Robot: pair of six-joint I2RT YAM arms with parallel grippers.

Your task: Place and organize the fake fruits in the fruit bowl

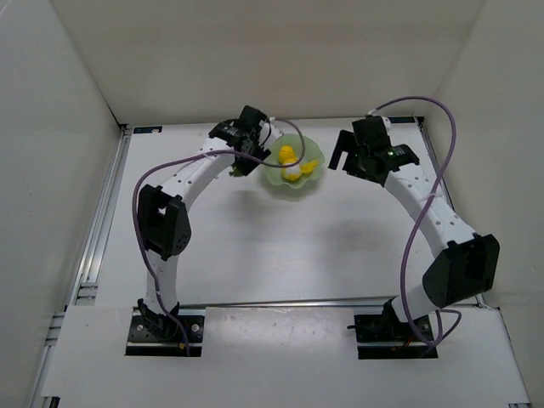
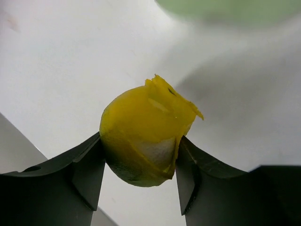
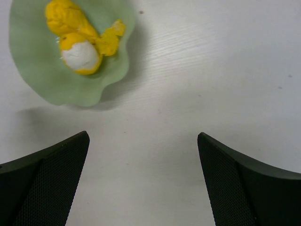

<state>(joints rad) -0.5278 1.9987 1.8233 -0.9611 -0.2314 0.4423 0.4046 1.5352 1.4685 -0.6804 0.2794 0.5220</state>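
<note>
My left gripper (image 2: 140, 157) is shut on a yellow fake fruit (image 2: 143, 127) with a white patch and a greenish underside, held well above the table. It sits left of the fruit bowl (image 1: 274, 176), whose pale green rim (image 2: 230, 9) shows blurred at the top of the left wrist view. In the bowl (image 3: 37, 80) lie a yellow pear (image 3: 66, 19), a yellow-and-white fruit (image 3: 81, 56) and a small yellow piece (image 3: 110, 40). My right gripper (image 3: 143, 160) is open over bare table, to the right of the bowl (image 1: 344, 155).
White walls enclose the table on three sides. A metal rail (image 1: 102, 221) runs along the left edge. Purple cables (image 1: 450, 127) loop over both arms.
</note>
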